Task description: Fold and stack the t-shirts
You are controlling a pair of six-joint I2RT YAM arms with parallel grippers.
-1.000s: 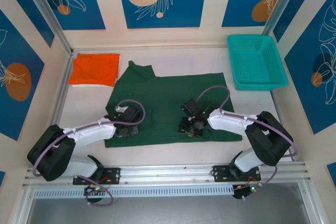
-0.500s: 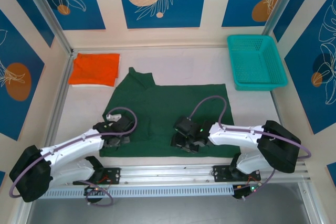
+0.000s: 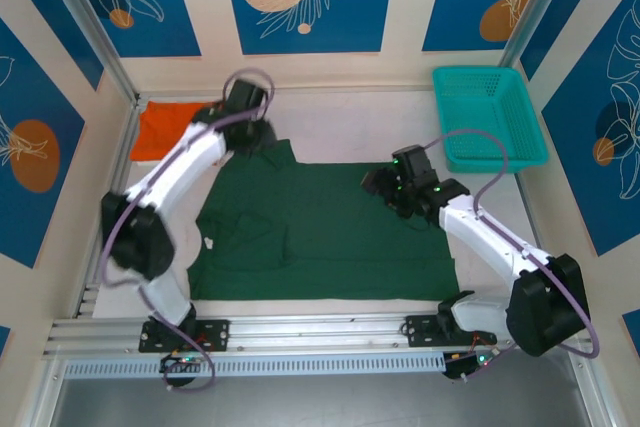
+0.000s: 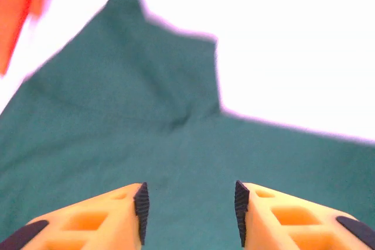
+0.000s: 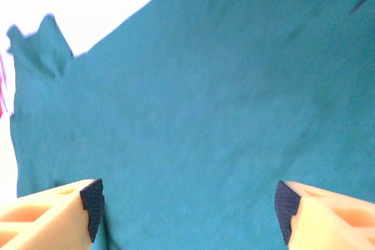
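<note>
Orange fingers of the left pincer point(image 4: 188, 212) stand spread above the dark green short-sleeved cloth t-shirt point(image 3: 320, 232), which lies flat in the middle of the tabletop point(image 3: 340, 122). The right pincer point(image 5: 187, 209) gapes empty over it too. The bright orange folded t-shirt point(image 3: 158, 137) sits at the far left.

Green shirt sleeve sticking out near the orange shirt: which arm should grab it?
Left. The left gripper hangs open right by that sleeve of the green shirt. The right gripper, open too, sits near the shirt's far right corner.
</note>
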